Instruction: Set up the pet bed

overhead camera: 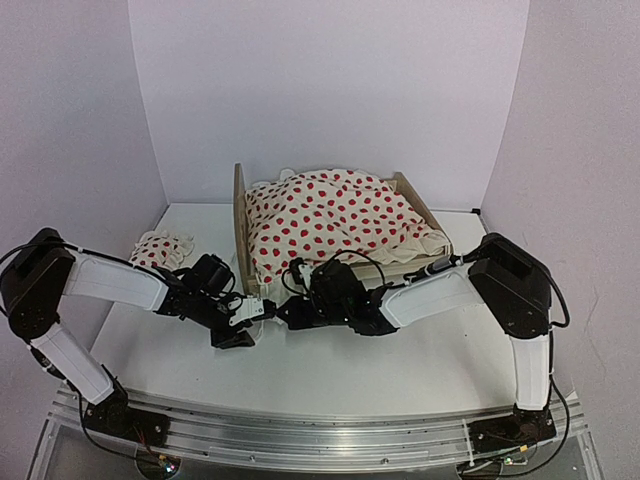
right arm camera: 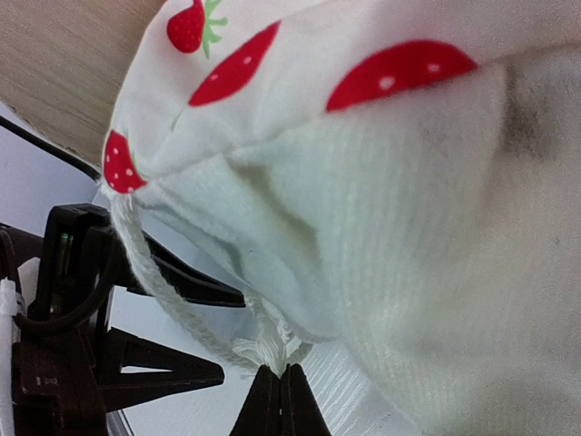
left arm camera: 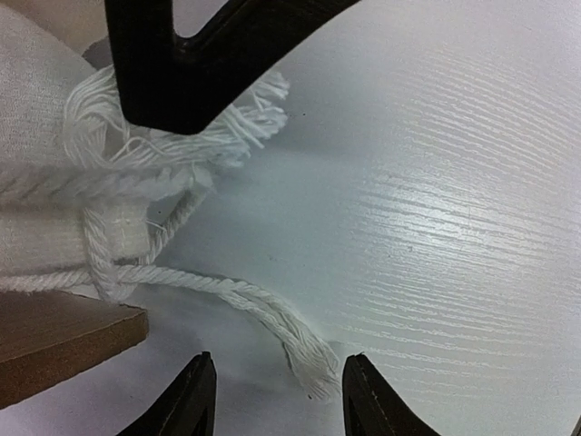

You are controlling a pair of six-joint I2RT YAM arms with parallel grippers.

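Observation:
The pet bed [overhead camera: 240, 215] is a light-wood frame with its headboard on the left. A red-dotted white blanket [overhead camera: 340, 215] covers it and hides the mattress. My right gripper [overhead camera: 288, 310] is shut on a frayed white cord tassel [right arm camera: 272, 345] at the blanket's near-left corner [right arm camera: 408, 227]. My left gripper [overhead camera: 245, 325] is open just left of it, low over the table. In the left wrist view a second loose cord end [left arm camera: 304, 350] lies between the open fingertips [left arm camera: 195, 391], untouched. A wooden bed edge [left arm camera: 64, 341] shows at lower left.
A small red-dotted pillow [overhead camera: 165, 250] lies on the white table [overhead camera: 350, 370] left of the headboard. White walls close in the back and sides. The two grippers are very near each other at the bed's near-left corner.

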